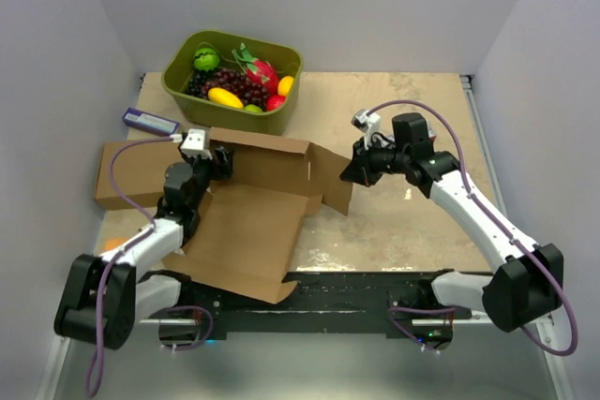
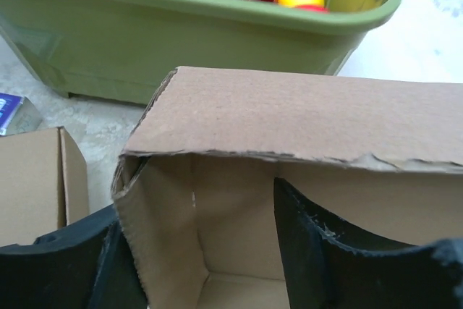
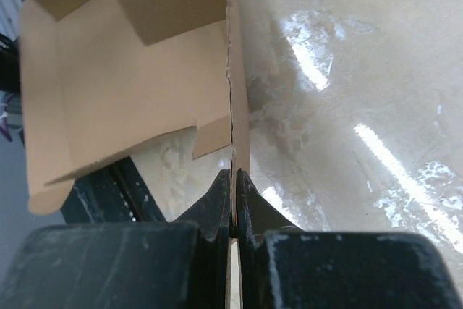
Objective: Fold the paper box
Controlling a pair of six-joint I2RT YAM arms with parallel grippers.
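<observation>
Lab: white-walled test table point(image 1: 454, 129)

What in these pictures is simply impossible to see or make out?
Left wrist view: most of the box's inside, blocked by the black fingers and cut off by the bottom edge.
Top view: the writing on the small blue packet, too small to read.
Right wrist view: how much flap the right jaws hold, hidden between them.
</observation>
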